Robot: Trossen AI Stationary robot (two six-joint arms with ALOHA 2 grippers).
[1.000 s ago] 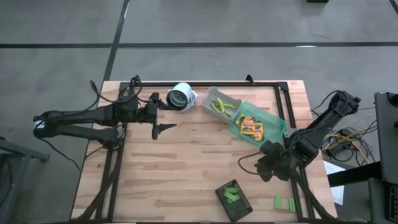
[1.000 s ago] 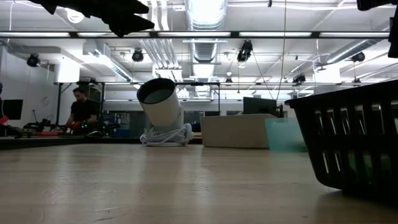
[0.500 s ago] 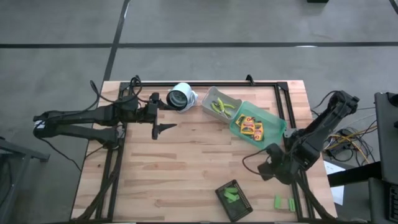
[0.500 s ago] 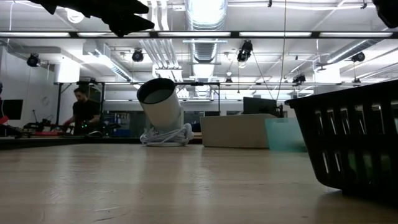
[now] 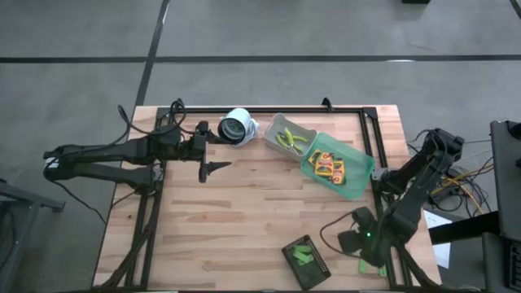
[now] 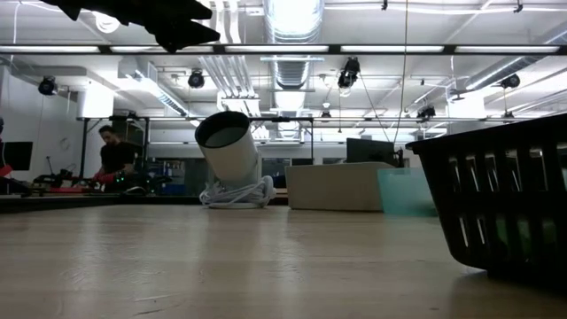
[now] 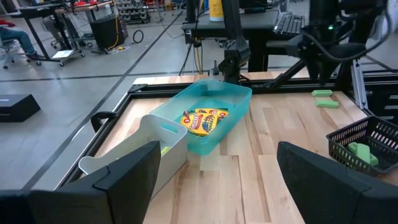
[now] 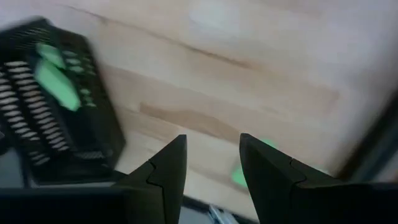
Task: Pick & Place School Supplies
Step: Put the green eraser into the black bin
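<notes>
My right gripper point(image 5: 366, 251) point(image 8: 211, 168) hangs open, pointing down at the table's near right corner, right above two small green blocks point(image 5: 380, 266) point(image 8: 239, 177) that lie flat on the wood; nothing is between its fingers. A dark tray point(image 5: 305, 260) point(image 8: 56, 106) to its left holds more green blocks point(image 8: 53, 78). Yellow packs point(image 5: 330, 165) point(image 7: 202, 119) lie in the green bin point(image 5: 356, 181). Yellow-handled tools point(image 5: 289, 140) lie in the grey bin point(image 5: 273, 130). My left gripper point(image 5: 213, 167) waits open above the table's far left.
A white cylinder-shaped camera point(image 5: 236, 128) point(image 6: 230, 146) stands at the far edge, beside the grey bin. A black frame rail point(image 5: 378, 163) runs along the table's right side, close to my right arm. The middle of the table point(image 5: 244, 212) is bare wood.
My right gripper has travelled from the right-hand middle of the table toward the near edge, past the dark tray's right side, to the green blocks. On the way it sank a little, rolled about its own axis and tipped further down.
</notes>
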